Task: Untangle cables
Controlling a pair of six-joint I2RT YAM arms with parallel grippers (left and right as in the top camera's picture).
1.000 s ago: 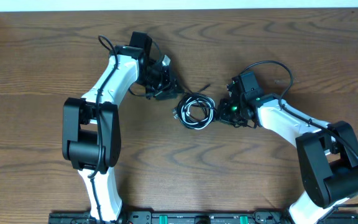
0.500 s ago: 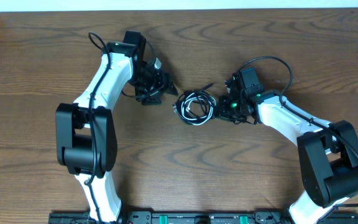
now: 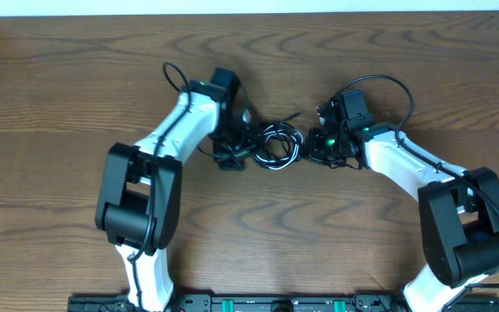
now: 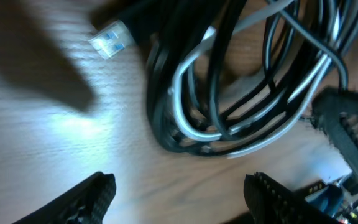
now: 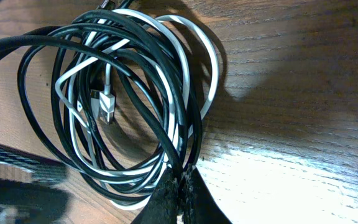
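- Cables (image 3: pixel 273 145) are held as one loose coiled bundle, just above the wooden worktop (image 3: pixel 68 95) and directly between the two pincers.
- The bundle is several black cords (image 5: pixel 17 46) wound in overlapping loops. One white cord (image 5: pixel 213 74) runs through the same loops, crossing over and under the black ones.
- Inside the bundle, the right wrist view shows a small silver-tipped plug (image 5: pixel 106 106) lying within the ring of loops.
- Just outside the bundle, the left wrist view shows a metal-tipped black plug (image 4: pixel 112 38) over the wood beside the outermost loop.
- The right pincer (image 5: pixel 179 190) sits at the bundle's right rim with its fingers pressed together, clamped on the black strands that bunch there.
- The left pincer (image 4: pixel 185 196) is at the bundle's left side with its fingers well apart. Only wood grain shows between the tips, and the nearest loop lies just beyond them.
- In the overhead view the left pincer's dark body overlaps the bundle's left edge, so I cannot tell from there whether it touches the cords.
- A green light (image 3: pixel 327 139) glows on the right arm, just past the bundle's right edge.
- Both white arms reach in toward the bundle, one from each side.
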